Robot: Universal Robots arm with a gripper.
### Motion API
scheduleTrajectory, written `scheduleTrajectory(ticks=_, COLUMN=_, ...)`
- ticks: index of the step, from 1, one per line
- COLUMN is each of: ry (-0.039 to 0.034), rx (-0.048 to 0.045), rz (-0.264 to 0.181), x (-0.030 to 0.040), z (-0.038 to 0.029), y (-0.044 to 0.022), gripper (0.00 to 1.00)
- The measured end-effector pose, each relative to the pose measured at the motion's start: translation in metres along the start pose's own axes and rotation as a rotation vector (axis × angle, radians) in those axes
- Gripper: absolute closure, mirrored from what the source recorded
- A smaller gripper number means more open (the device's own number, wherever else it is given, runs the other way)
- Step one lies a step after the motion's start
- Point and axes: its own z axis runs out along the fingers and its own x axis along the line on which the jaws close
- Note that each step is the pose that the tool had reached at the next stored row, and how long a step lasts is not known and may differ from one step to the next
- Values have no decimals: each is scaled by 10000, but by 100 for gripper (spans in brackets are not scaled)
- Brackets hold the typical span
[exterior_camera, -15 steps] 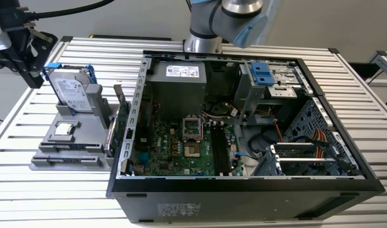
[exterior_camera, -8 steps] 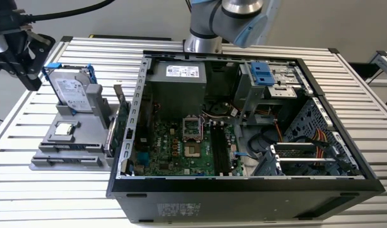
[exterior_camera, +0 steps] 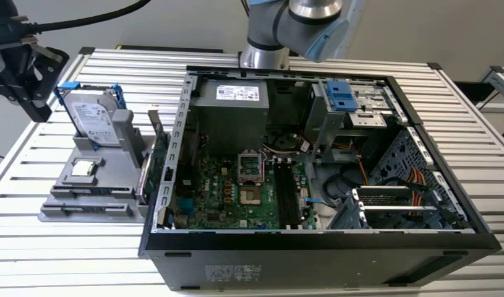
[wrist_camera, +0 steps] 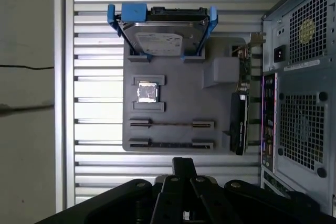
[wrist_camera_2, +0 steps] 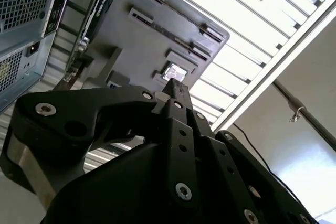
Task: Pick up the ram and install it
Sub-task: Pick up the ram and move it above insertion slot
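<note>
Gripper [wrist_camera: 184,162], fingers shut and empty, is hovering near the fixture tray [wrist_camera: 184,98] at the exterior view's left, where the ram [wrist_camera: 171,124] is standing edgewise between slotted blocks (presumably keeping its top edge graspable).

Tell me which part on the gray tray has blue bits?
The hard drive: a blue bracket holds it. The square chip is silver, the ram dark and thin.

Surface: your slatted metal table [exterior_camera: 70,263].
Middle: open computer case [exterior_camera: 318,257].
Edge at the exterior view's left: grey parts holder [exterior_camera: 58,213].
</note>
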Motion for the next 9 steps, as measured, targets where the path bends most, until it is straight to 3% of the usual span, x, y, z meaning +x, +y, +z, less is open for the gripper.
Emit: scheduleTrajectory(ticks=9, ry=0, rx=0, rz=-1, x=1, z=-2, y=-33, gripper=100)
